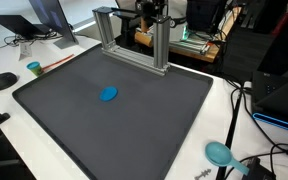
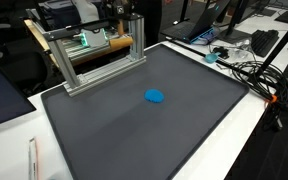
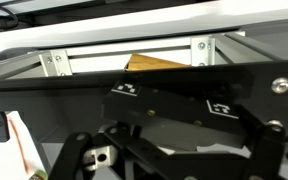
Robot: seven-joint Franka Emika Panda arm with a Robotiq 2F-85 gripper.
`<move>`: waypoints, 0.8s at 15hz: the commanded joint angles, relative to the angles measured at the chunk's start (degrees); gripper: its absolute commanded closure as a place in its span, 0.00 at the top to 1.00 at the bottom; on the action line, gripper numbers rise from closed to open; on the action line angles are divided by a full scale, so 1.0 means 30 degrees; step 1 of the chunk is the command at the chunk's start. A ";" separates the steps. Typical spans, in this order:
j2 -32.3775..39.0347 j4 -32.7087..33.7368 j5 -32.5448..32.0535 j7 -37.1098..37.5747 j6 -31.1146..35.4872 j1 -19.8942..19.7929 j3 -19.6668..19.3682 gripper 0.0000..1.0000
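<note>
A small blue disc (image 1: 108, 94) (image 2: 155, 96) lies flat near the middle of a dark grey mat (image 1: 134, 130) (image 2: 124, 135). My gripper (image 1: 152, 10) (image 2: 132, 16) hangs high at the back of the table, above an aluminium frame (image 1: 134, 42) (image 2: 94, 58), well away from the disc. In the wrist view the gripper's (image 3: 174, 150) black linkages are spread wide with a black, white-marked block between them; its fingertips are cut off at the bottom edge. That view looks onto the frame's rails (image 3: 124, 55) and the mat's far edge. The disc is not in the wrist view.
A wooden piece hangs in the frame. A teal cup (image 1: 34, 68), a black mouse (image 1: 2, 81) and a laptop (image 1: 24, 25) stand off the mat on one side. A teal scoop (image 1: 219, 153) and cables (image 2: 249, 70) lie on the other.
</note>
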 commanded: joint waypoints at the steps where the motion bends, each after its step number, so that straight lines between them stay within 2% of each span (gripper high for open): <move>1: -0.0576 -0.0288 -0.0668 -0.0326 -0.0331 -0.0039 0.0051 1.00; 7: -0.0671 0.0023 -0.1064 0.1329 -0.1027 -0.0551 0.0548 1.00; 12: -0.0738 0.0390 -0.1398 0.3722 -0.1725 -0.1083 0.1103 1.00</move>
